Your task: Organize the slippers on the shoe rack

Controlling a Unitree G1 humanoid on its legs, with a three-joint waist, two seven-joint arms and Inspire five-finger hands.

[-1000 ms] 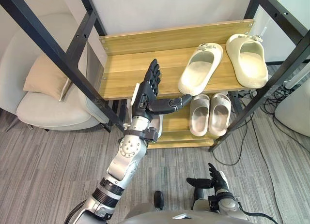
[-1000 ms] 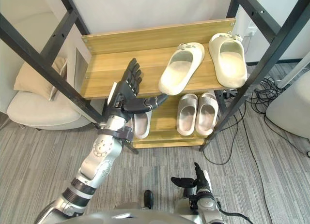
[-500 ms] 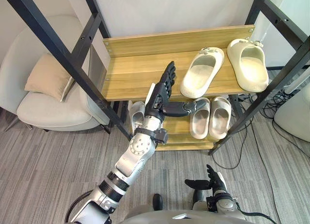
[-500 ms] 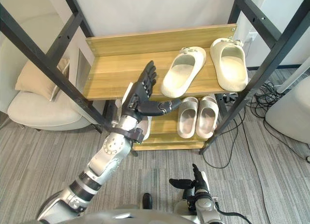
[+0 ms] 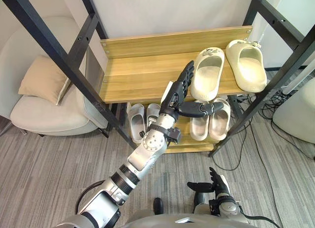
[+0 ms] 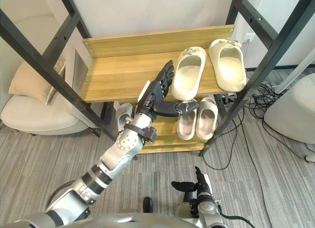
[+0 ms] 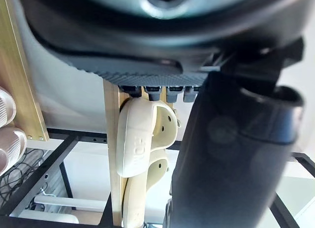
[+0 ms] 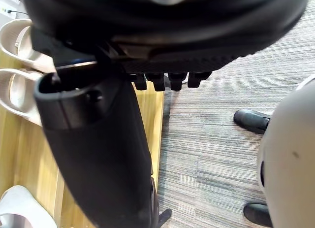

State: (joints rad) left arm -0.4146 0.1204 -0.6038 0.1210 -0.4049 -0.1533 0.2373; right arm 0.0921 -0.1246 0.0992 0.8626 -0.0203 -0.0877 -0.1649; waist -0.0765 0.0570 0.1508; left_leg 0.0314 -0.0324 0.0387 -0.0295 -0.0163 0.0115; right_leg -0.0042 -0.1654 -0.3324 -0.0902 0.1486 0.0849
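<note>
Slipper (image 5: 206, 73) on upper shelf (image 5: 133, 75); left hand (image 5: 172, 96) flat alongside.

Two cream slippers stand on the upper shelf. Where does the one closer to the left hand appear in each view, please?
Left eye view: the cream slipper lies right of centre, beside the left hand.
Right eye view: the slipper lies just above centre.
Left wrist view: the slipper lies directly past the hand.
Right wrist view: pale slippers at the edge; I cannot tell which is it.
Shared landmark: the wooden upper shelf.
</note>
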